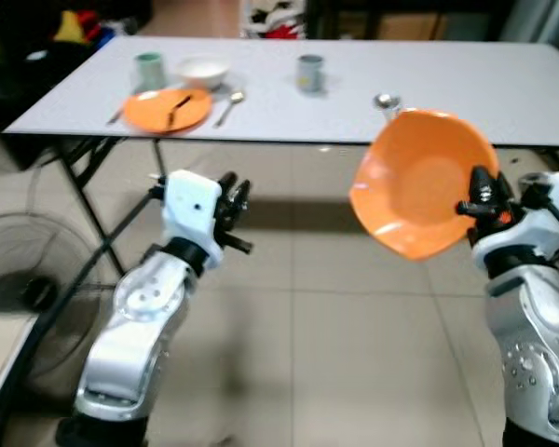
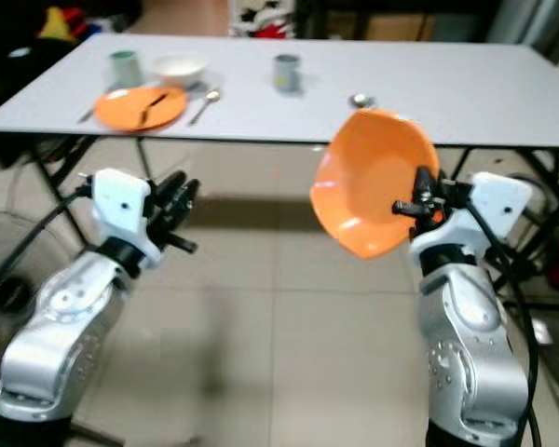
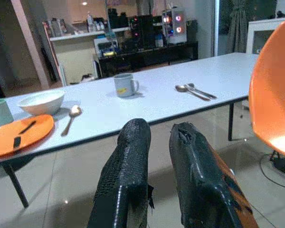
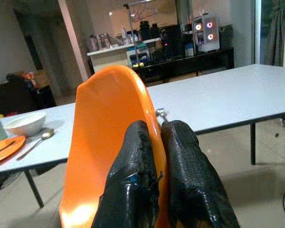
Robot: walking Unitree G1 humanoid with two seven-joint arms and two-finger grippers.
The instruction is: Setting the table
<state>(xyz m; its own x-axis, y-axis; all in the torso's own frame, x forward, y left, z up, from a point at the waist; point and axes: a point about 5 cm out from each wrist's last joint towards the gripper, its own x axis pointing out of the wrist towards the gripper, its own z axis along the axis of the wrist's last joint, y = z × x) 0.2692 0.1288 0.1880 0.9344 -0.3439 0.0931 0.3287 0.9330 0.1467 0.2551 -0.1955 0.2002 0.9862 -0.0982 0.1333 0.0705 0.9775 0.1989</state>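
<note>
On the far left of the table I count one place laid: an orange plate with a dark utensil lying across it, a white bowl just behind, a green cup beside the bowl, and a spoon along the plate's right edge. Further right stands a grey mug, and near the front edge lie a second spoon and what looks like a fork beside it, with no plate between them, so I judge the second place half done. That missing plate is in my right gripper, whose two fingers are clamped on its rim, one on each face; it hangs in the air on the near side of the table, higher than the tabletop and just in front of the loose spoon. It stands nearly on edge, hollow side facing my left arm and a little towards me, its flat axis running roughly up and down, so I reckon it must be tipped level before it goes down. My left gripper carries nothing, fingers nearly together with a slim gap, held forward at waist height and well apart from the plate. What is left, as I read it: carry the plate over the table edge and set it beside the cutlery, near the mug.
</note>
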